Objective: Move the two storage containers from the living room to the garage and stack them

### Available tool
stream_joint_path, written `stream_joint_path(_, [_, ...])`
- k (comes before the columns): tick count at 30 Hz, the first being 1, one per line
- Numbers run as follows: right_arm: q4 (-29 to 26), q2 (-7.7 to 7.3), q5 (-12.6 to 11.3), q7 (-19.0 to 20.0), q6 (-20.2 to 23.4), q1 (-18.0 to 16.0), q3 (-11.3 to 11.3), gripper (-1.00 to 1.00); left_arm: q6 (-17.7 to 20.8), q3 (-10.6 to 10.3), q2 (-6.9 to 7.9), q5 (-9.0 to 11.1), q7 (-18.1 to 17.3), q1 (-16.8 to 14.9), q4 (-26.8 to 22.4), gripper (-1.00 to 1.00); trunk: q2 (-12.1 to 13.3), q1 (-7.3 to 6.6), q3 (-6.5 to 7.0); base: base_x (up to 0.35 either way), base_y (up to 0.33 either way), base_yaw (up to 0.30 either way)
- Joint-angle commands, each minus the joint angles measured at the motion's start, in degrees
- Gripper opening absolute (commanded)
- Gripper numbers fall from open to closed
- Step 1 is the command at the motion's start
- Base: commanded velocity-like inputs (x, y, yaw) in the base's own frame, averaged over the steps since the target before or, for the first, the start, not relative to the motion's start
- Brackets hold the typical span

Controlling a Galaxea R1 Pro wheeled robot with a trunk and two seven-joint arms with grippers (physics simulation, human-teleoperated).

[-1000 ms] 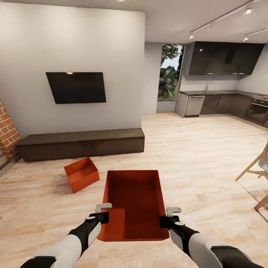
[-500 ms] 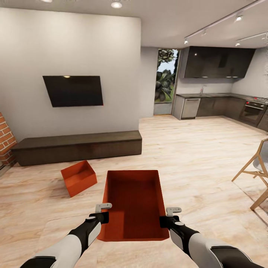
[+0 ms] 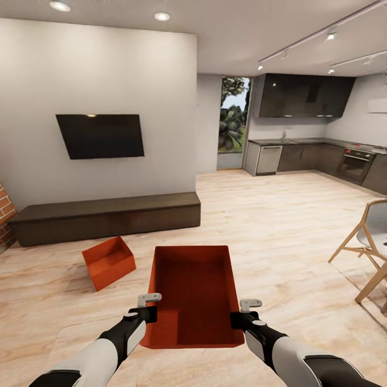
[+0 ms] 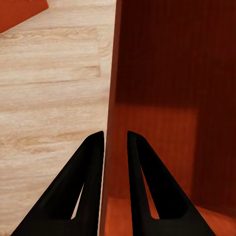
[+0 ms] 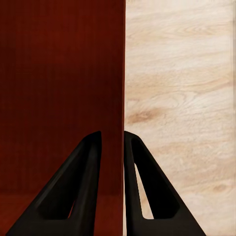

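The view has drifted right while both fingers (image 4: 93,162) (image 5: 91,162) stay clamped on the held container's (image 3: 194,293) side walls.

One orange-red storage container (image 3: 196,295), lidless and rectangular with slightly tapered walls, sits level and open side up above the light wood floor (image 3: 279,231) of the living room, its long walls each pinched by a gripper's fingers. The second container (image 3: 107,262), identical, rests on that floor near the front edge of the low dark TV bench (image 3: 105,217), turned at an angle to it and sitting flat.
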Motion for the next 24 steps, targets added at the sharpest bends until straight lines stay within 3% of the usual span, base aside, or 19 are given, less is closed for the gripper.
stream_joint_path(1, [0.3,-0.23,-0.7,-0.4,-0.3,-0.1,0.0,-1.0,0.1,1.1,0.21,-0.9,1.1,-0.1,-0.7,-1.0,-0.1,0.03,-0.03,0.0,0.0,-0.086])
stream_joint_path(24, [0.3,-0.32,-0.7,-0.5,-0.4,-0.1,0.0,-1.0,0.1,1.1,0.21,-0.9,1.1,-0.1,-0.7,-1.0,-0.1,0.03,1.97,0.0,0.0,-0.103])
